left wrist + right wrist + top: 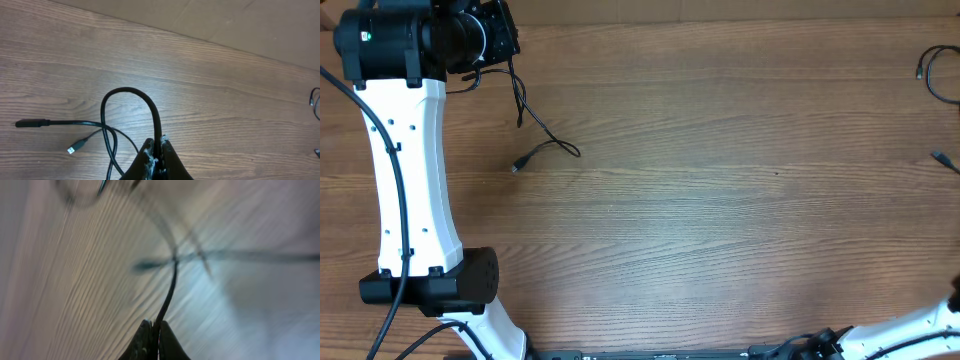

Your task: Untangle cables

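Left jaws: the left gripper (157,146) is closed tight, its tips pinching a black cable (128,92).
Cable from left jaws: it rises straight ahead of the tips, arches to their left and drops back past them. Its long axis follows the fingers.
Loose ends: a USB plug (76,146) and a long black plug (31,123) lie on the table (225,75) well left of the jaws, and strands cross just beside the tips.
Right jaws: the right gripper (154,330) is closed on a thin cord (170,287); this view is blurred.
Cord from right jaws: it runs straight ahead to a crossing, but I cannot tell which strand lies on top.
Nearer arm: the crossing by the plugs looks like the left arm's job; pulling away from the plugs seems sensible.
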### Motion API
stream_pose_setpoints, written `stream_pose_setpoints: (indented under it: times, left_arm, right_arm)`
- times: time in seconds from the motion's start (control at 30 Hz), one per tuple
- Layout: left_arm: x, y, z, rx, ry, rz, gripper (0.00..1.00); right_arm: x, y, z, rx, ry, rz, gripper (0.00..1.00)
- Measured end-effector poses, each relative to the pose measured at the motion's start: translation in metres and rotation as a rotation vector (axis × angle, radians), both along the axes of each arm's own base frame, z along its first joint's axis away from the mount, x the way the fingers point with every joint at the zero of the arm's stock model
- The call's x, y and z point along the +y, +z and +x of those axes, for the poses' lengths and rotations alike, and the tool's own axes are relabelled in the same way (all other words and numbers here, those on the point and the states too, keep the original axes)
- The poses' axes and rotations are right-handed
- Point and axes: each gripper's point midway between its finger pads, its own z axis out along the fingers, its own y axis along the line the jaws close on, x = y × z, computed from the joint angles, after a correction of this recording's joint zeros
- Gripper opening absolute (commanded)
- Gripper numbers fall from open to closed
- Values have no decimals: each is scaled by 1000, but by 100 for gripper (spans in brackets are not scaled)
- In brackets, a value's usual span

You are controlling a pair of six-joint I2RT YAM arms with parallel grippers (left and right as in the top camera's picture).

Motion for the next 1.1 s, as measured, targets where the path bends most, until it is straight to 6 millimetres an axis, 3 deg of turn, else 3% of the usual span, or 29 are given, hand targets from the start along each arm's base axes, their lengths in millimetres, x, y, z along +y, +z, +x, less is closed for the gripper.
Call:
stream_pose_setpoints:
  times: [0.13,0.23,0.3,0.33,0.37,0.4,0.43,0.57,0.73,0.83,0.87,0.9,0.97,1.07,1.1]
  left_arm:
    - [1,-2,-2,11,-7,10,4]
    - [1,-3,-4,18,-9,13,4]
    - [1,-3,-4,18,-9,12,4]
    - [1,-3,-4,18,-9,12,4]
    - [1,-4,-4,19,-8,12,4]
    - [1,-4,-4,19,-8,12,4]
    - [1,-4,-4,19,-8,12,4]
    - [1,-4,-4,19,-8,12,4]
    - [1,-4,-5,22,-11,15,4]
    - [1,-4,-5,21,-14,17,4]
    - [1,-4,-5,21,-14,17,4]
    - [1,-4,-5,21,-14,17,4]
    - [1,-4,-5,21,-14,17,4]
    - [1,-4,-4,18,-14,17,4]
    - [1,-2,-3,10,-14,16,5]
  right_arm:
    - [-57,15,-26,-65,-138,-118,4]
    - [-71,24,-18,-73,-148,-207,4]
    - [-68,23,-9,-52,-139,-232,4]
    - [-66,23,-2,-42,-133,-248,13]
    - [-63,24,6,-33,-123,-266,38]
    - [-59,23,13,-24,-114,-274,82]
    - [-54,22,21,-13,-100,-285,100]
    - [-37,20,41,17,-66,-303,100]
    - [-31,14,37,52,-63,-284,98]
    - [-22,13,42,19,-33,-239,84]
    - [-17,14,46,-4,-14,-222,73]
    - [-8,17,54,-43,19,-196,62]
    - [9,22,70,-101,76,-158,60]
    - [52,35,103,-172,211,-126,73]
    - [80,42,119,-191,289,-124,78]
